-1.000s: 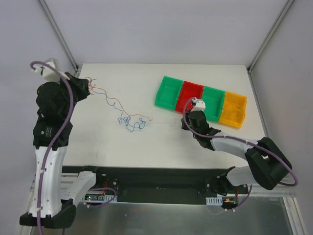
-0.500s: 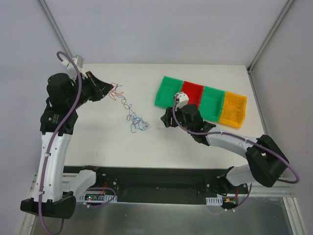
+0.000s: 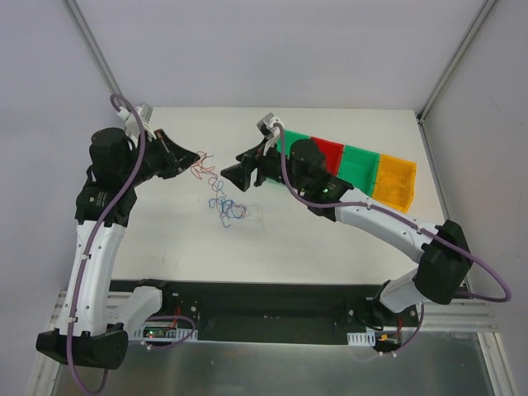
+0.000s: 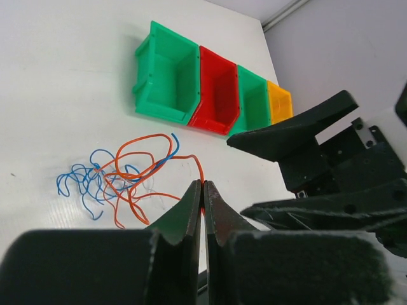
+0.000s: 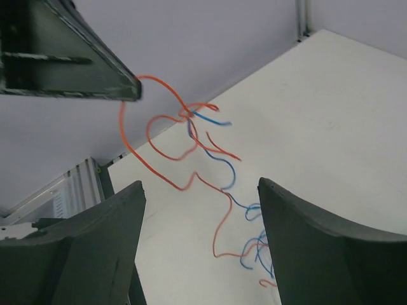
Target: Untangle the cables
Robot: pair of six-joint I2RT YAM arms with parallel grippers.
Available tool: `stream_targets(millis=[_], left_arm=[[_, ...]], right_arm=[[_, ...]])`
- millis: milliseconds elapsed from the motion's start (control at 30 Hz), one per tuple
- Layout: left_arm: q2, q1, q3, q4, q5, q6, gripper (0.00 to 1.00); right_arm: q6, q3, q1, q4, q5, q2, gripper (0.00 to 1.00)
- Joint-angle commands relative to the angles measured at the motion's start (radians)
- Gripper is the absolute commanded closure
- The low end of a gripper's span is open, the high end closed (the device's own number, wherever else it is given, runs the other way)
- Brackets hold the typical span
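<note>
Cables [image 3: 218,195] are hanging from the left tool [image 3: 200,157], which is clamping them; right tool [image 3: 228,169] is standing open at its 3 o'clock.

No legible text or markings

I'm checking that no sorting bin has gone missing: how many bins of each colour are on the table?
Green bins: 2
Red bin: 1
Orange bin: 1
Total: 4
</note>
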Motion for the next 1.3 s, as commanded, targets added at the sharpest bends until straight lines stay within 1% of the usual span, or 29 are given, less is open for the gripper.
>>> stream_targets(millis=[0, 133, 267, 300, 333, 400, 433, 500, 567, 633, 700, 800, 867, 900, 967, 1033, 1100, 1267], left_arm=[[0.007, -0.011, -0.014, 0.028, 0.052, -0.023, 1.0], [0.021, -0.021, -0.02, 0.028, 0.063, -0.022, 1.0], [0.04, -0.026, -0.022, 0.029, 0.069, -0.017, 1.0], [0.047, -0.027, -0.023, 0.031, 0.069, -0.017, 1.0], [0.059, -0.03, -0.023, 0.031, 0.067, -0.016, 1.0], [0.08, -0.035, -0.026, 0.034, 0.073, -0.007, 1.0], [0.093, -0.035, -0.026, 0.034, 0.083, 0.004, 1.0], [0.129, -0.035, -0.026, 0.034, 0.109, 0.042, 0.99], [0.169, -0.035, -0.025, 0.035, 0.132, 0.076, 0.78], [0.201, -0.035, -0.028, 0.045, 0.129, 0.085, 0.54], [0.209, -0.035, -0.041, 0.067, 0.113, 0.082, 0.4], [0.189, -0.035, -0.109, 0.152, 0.122, 0.049, 0.23], [0.169, -0.035, -0.182, 0.247, 0.173, 0.007, 0.19], [0.163, -0.037, -0.222, 0.3, 0.204, -0.016, 0.19], [0.156, -0.038, -0.277, 0.373, 0.262, -0.046, 0.22], [0.145, -0.047, -0.324, 0.402, 0.302, -0.043, 0.23], [0.125, -0.066, -0.359, 0.416, 0.302, -0.033, 0.22], [0.114, -0.124, -0.385, 0.419, 0.265, -0.014, 0.13]], right_arm=[[-0.031, 0.135, 0.047, -0.013, -0.095, 0.065, 0.26], [-0.059, 0.202, 0.066, -0.033, -0.128, 0.123, 0.27], [-0.056, 0.235, 0.08, -0.039, -0.133, 0.174, 0.37], [-0.054, 0.241, 0.082, -0.04, -0.141, 0.187, 0.47], [-0.054, 0.244, 0.083, -0.04, -0.145, 0.195, 0.6], [-0.05, 0.235, 0.082, -0.039, -0.125, 0.195, 0.9], [-0.042, 0.218, 0.083, -0.037, -0.101, 0.177, 0.99], [-0.04, 0.16, 0.082, -0.021, -0.06, 0.134, 0.99], [0.009, 0.103, 0.08, 0.007, -0.049, 0.082, 0.99], [0.039, 0.068, 0.071, 0.01, -0.053, 0.042, 0.99], [0.072, 0.038, 0.057, 0.003, -0.065, 0.008, 0.99], [0.13, 0.008, 0.024, -0.005, -0.079, -0.027, 0.99], [0.168, -0.008, 0.002, -0.004, -0.084, -0.039, 0.99], [0.187, -0.014, -0.009, -0.005, -0.084, -0.043, 0.99], [0.223, -0.028, -0.028, 0.002, -0.088, -0.052, 0.99], [0.248, -0.038, -0.041, 0.01, -0.092, -0.061, 0.99], [0.26, -0.046, -0.044, 0.015, -0.095, -0.066, 0.99], [0.291, -0.055, -0.044, 0.044, -0.127, -0.073, 0.99]])
